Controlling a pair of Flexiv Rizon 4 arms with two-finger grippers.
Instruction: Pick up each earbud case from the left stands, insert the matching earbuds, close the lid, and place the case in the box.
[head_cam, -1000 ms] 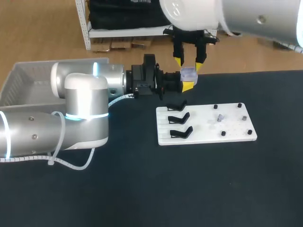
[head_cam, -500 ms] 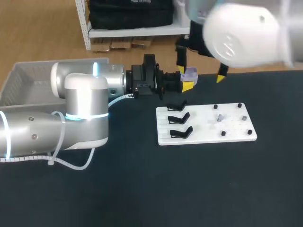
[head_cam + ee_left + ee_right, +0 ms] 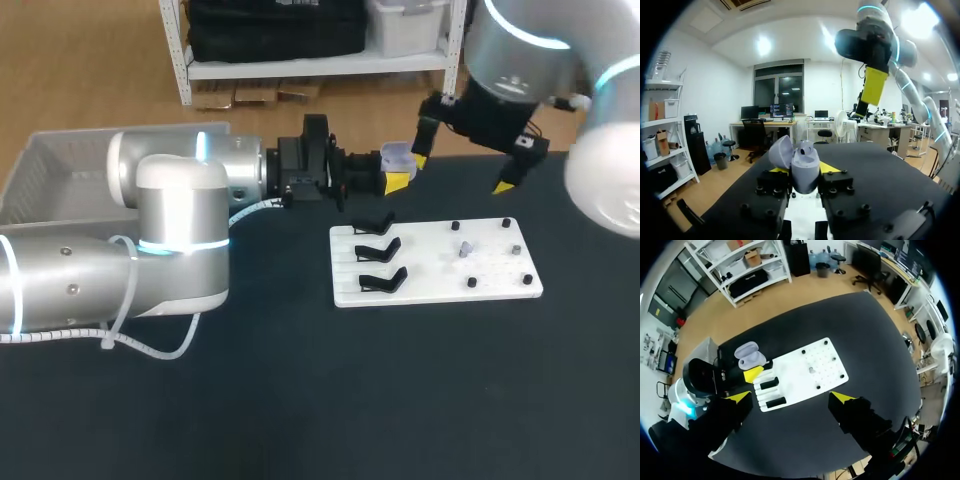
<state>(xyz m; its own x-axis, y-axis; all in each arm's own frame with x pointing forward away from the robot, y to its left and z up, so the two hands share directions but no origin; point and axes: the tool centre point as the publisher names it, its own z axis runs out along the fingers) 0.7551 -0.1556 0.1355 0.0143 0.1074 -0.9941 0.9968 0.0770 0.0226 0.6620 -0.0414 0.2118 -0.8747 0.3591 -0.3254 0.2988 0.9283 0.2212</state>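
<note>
My left gripper (image 3: 396,181) is shut on a lavender earbud case (image 3: 398,156), held above the table's far edge with its lid open. In the left wrist view the earbud case (image 3: 804,164) stands upright between my yellow fingertips (image 3: 829,167), an earbud showing in its top. My right gripper (image 3: 462,172) hangs wide open and holds nothing, up and to the right of the case. From the right wrist the open earbud case (image 3: 752,356) lies well below. A small earbud (image 3: 465,248) rests on the white board (image 3: 430,285).
Three black stands (image 3: 379,251) line the board's left side, all bare. Several black pegs (image 3: 470,283) dot its right half. A grey box (image 3: 55,165) sits at the far left behind my left arm.
My right gripper has let its fingers spread wide, moved level away from the case and swung off to the right. The left gripper and the case have stayed put.
</note>
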